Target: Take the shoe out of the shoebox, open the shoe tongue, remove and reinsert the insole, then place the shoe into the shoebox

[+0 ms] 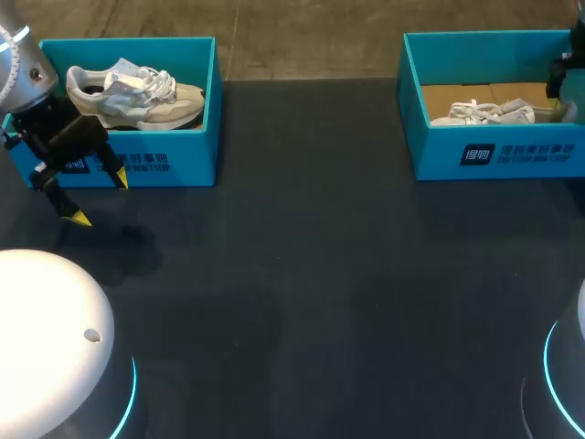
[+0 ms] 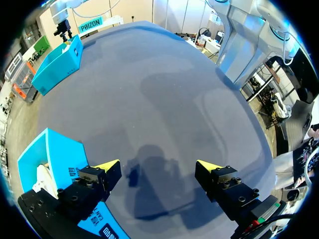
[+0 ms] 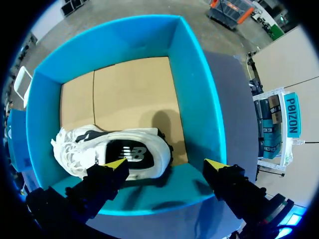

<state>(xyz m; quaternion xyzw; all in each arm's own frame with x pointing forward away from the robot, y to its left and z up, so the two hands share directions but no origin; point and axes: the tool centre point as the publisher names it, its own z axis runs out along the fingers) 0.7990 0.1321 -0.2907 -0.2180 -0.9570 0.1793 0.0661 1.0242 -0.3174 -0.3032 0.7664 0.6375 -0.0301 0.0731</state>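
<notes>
Two teal shoeboxes stand at the table's far edge. The left shoebox point(image 1: 196, 110) holds a grey and white shoe point(image 1: 137, 91) lying on its side. My left gripper point(image 1: 101, 198) hangs open in front of that box, well above the table, nothing between its fingers point(image 2: 158, 165). The right shoebox point(image 1: 494, 151) holds a white shoe point(image 1: 484, 112) on its cardboard floor. My right gripper point(image 3: 165, 163) is above this box, open and holding nothing. One fingertip is over the white shoe point(image 3: 114, 152), the other over the box's right wall. My right arm point(image 1: 569, 64) shows only at the view's edge.
Dark table point(image 1: 320, 274) stretches between and in front of the boxes. In the left wrist view the left shoebox point(image 2: 55, 159) is close beside one finger, and the right shoebox point(image 2: 60, 62) lies far across the table.
</notes>
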